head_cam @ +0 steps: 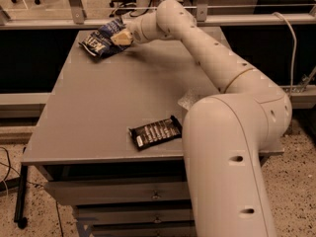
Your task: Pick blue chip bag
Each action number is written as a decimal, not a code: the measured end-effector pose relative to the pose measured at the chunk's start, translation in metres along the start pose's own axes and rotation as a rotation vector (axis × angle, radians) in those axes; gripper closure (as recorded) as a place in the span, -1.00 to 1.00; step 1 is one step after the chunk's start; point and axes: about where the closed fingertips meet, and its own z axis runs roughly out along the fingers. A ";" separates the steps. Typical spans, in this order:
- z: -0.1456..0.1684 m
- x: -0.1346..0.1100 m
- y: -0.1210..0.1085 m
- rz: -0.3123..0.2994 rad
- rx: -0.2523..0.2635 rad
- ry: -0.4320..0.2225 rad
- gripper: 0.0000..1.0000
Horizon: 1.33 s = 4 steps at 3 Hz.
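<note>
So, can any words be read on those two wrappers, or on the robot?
Blue chip bag: white lettering, too blurred to read.
Dark ribbed wrapper: pale marks, unreadable.
Claw, against the bag's right side: no text visible.

A dark ribbed wrapper [155, 132] lies flat near the front edge of the grey table [98, 107], with a pale scrap [189, 100], perhaps clear plastic, beyond it.

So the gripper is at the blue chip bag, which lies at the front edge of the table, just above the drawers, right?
Not quite. The camera view shows the blue chip bag at the far left corner of the table, not at the front edge. The gripper is indeed at it. The thing near the front edge is a dark ribbed wrapper.
</note>
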 end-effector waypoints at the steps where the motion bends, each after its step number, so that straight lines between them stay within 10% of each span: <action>1: -0.013 -0.006 0.004 -0.018 0.006 -0.008 0.74; 4: -0.119 -0.095 0.066 0.073 -0.187 -0.437 1.00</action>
